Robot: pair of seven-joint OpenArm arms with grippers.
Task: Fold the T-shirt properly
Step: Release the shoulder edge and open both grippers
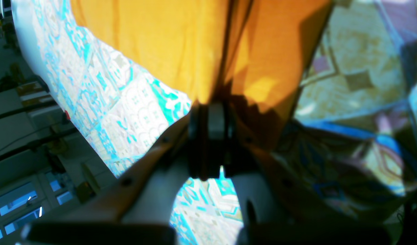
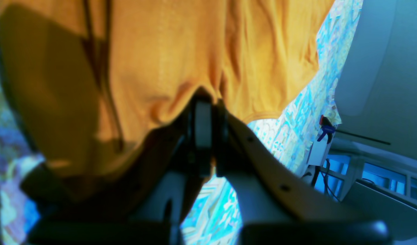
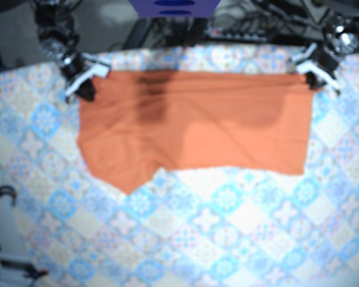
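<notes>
Orange T-shirt (image 3: 191, 125), long axis L-R

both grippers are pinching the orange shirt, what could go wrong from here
1. The left gripper and right gripper each pinch only the edge of the T-shirt, so a hard pull might slip the cloth free.
2. The shirt's lower edge is uneven: a flap reaches lower on the right gripper's side, so the next fold could land crooked.
</notes>
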